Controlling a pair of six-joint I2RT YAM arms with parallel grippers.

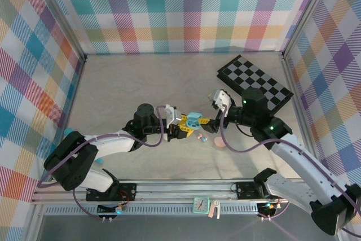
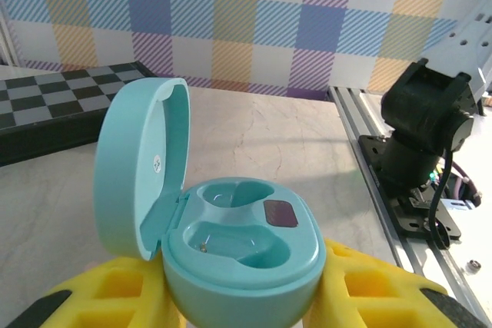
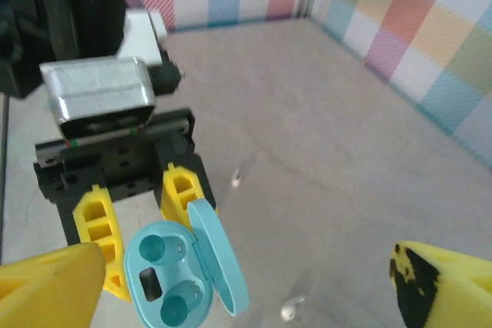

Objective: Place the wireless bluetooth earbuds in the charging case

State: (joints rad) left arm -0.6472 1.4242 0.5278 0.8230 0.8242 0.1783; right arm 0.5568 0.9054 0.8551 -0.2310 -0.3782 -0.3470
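Currently your left gripper is closed on the teal oval plastic charging case, with one yellow finger on each side of its base. You hold the case above the pale stone-patterned table, near the middle of it. The lid stands open on its hinge, and in the left wrist view both moulded wells look empty. Your right gripper faces the case from the other side. Its two yellow fingers are spread very wide and nothing is between them. In the top view it is just beside the case, but I cannot tell if it touches it. The small plastic earbuds lie on the table, just on the near side of the held case. One looks teal and white and one pink. A pink oval case rests close beside them. A black and white checkered board lies at the far right. In the right wrist view, a small pale piece lies on the table near the open lid, too blurred to say what it is.
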